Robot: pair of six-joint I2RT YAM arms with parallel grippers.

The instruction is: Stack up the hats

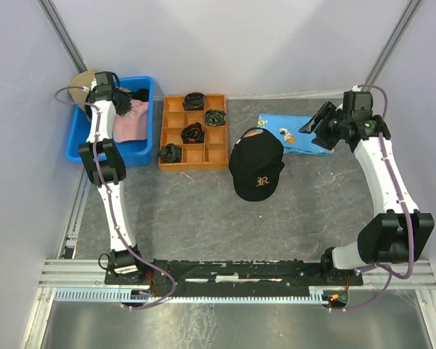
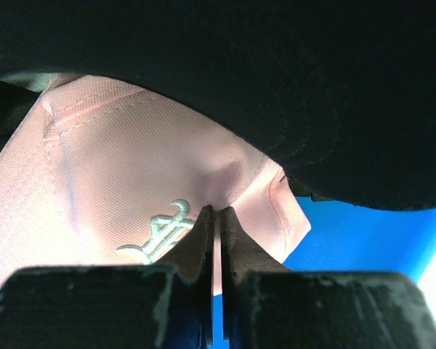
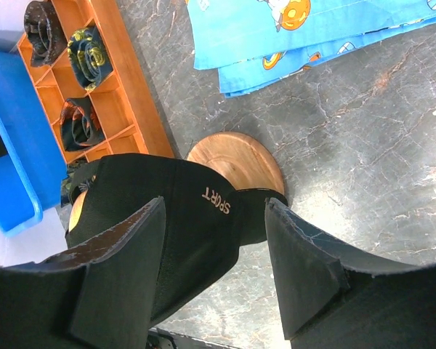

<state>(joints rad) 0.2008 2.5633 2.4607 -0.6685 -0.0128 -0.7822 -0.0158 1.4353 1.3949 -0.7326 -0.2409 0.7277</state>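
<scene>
Left gripper (image 2: pixel 216 214) is filling the bottom of its wrist view. Jaws are squeezed almost flat together and are pinching a pucker of the pink cap (image 2: pixel 116 167), right beside its white emblem. I'm reading that as a real grip on the fabric, not just contact.

Pink cap is lying in the blue bin (image 1: pixel 76 149) at far left. The black cap in the bin (image 2: pixel 291 80) is overhanging it from above, and the tan cap (image 1: pixel 81 81) is poking over the bin's back corner.

I'm taking the black cap on the table (image 1: pixel 258 171) as the stack target. It's sitting on a round wooden stand (image 3: pixel 236 161) mid-table, long axis running near-far, front facing the arm bases.

So the pink cap is going to have to travel right and toward the near edge, across the orange tray (image 1: pixel 195 166). Left arm is the nearer one and is already on it.

Right gripper (image 3: pixel 214 218) is hanging spread wide, gripping nothing. It's off to the right of the black cap on the table, over the blue cloth (image 1: pixel 298 142).

Risk I'm seeing: the black cap in the bin dragging along on the lift.
</scene>
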